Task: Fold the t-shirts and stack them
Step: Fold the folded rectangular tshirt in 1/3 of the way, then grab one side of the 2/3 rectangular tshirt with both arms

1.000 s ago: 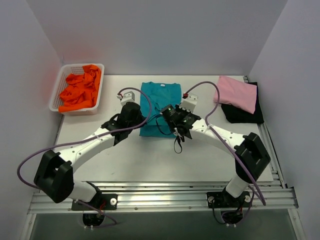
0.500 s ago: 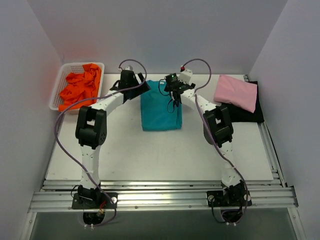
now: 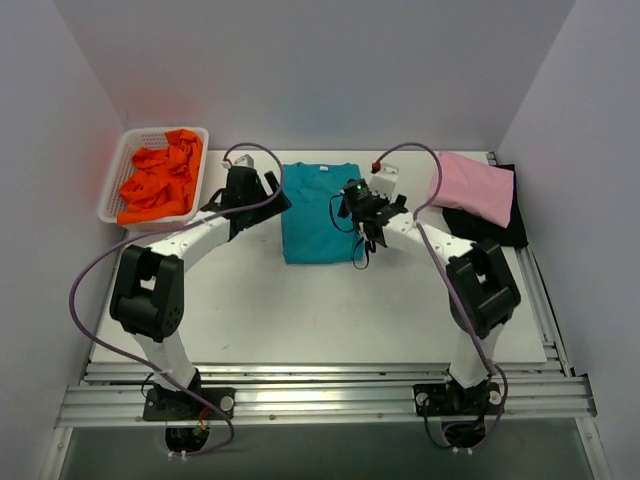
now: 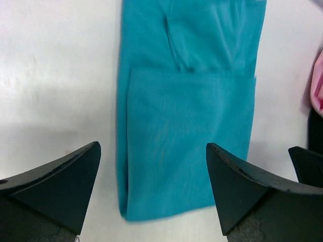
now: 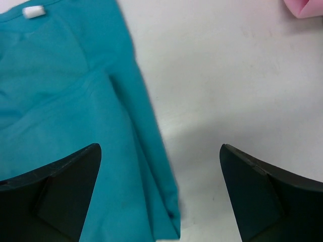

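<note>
A teal t-shirt point(image 3: 318, 215) lies folded into a long rectangle at the middle back of the table, collar label point(image 5: 34, 11) at its far end. My left gripper point(image 3: 272, 193) hovers open over its left edge; the left wrist view shows the teal t-shirt point(image 4: 186, 126) between and below the spread fingers of that gripper point(image 4: 152, 148). My right gripper point(image 3: 350, 210) hangs open above the shirt's right edge point(image 5: 151, 166), nothing in it point(image 5: 160, 146). A folded pink t-shirt point(image 3: 472, 186) rests on a black one point(image 3: 495, 232) at the back right. Orange t-shirts point(image 3: 160, 180) fill the basket.
The white mesh basket point(image 3: 112, 195) stands at the back left corner. Grey walls close in the table on the left, back and right. Purple cables loop from both arms over the table. Bare white tabletop point(image 3: 320, 310) stretches in front of the teal shirt.
Both grippers were shut near the teal shirt's front part, swept to its far end, opened and let go. They have now drawn slightly back toward me.
</note>
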### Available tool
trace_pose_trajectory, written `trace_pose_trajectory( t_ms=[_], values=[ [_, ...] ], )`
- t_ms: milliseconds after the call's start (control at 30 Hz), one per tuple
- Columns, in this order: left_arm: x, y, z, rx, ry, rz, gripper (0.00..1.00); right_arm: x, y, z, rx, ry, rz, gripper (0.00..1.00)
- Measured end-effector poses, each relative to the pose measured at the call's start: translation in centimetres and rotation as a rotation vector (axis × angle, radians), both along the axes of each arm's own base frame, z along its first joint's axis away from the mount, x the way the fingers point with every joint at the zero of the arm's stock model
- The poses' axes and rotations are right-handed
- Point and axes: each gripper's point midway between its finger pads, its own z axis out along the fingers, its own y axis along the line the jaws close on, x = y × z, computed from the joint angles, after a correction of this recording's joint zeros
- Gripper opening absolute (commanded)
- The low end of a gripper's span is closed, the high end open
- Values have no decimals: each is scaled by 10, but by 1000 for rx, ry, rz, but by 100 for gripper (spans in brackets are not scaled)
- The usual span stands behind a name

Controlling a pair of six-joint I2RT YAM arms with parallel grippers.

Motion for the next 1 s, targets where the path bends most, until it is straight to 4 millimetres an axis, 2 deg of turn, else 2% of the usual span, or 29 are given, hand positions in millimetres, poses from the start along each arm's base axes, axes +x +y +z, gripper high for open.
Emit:
trace_pose_trajectory(
  t_ms=[67,133,233,333,433,667,767,800,867,933,967,1000],
  values=[
    [-26,-10,2,10,-15,-15,94,-29,5,4,28,-22,27,100],
    [-57,-25,-6,12,-18,-44,94,-53,10,0,43,-26,56,99],
    [-98,-44,-36,11,27,-91,94,-79,16,-22,56,0,97,97],
    [-125,-46,-67,23,101,-96,94,-92,14,-49,47,49,110,95],
    [-131,-45,-79,22,122,-71,94,-96,13,-65,47,74,109,93],
    [-121,-50,-77,-4,82,-30,94,-89,21,-91,53,88,117,89],
    [-118,-51,-76,-11,70,-18,94,-81,25,-92,49,72,112,73],
    [-117,-51,-76,-13,68,-14,94,-78,28,-92,52,68,114,58],
    [-116,-51,-77,-16,67,-8,96,-74,31,-92,58,60,117,39],
    [-116,-51,-78,-19,64,-6,100,-72,33,-93,66,53,114,30],
    [-116,-50,-79,-20,61,-3,93,-70,32,-94,67,49,111,28],
    [-115,-51,-80,-24,58,1,83,-69,33,-94,71,46,110,18]
  ],
)
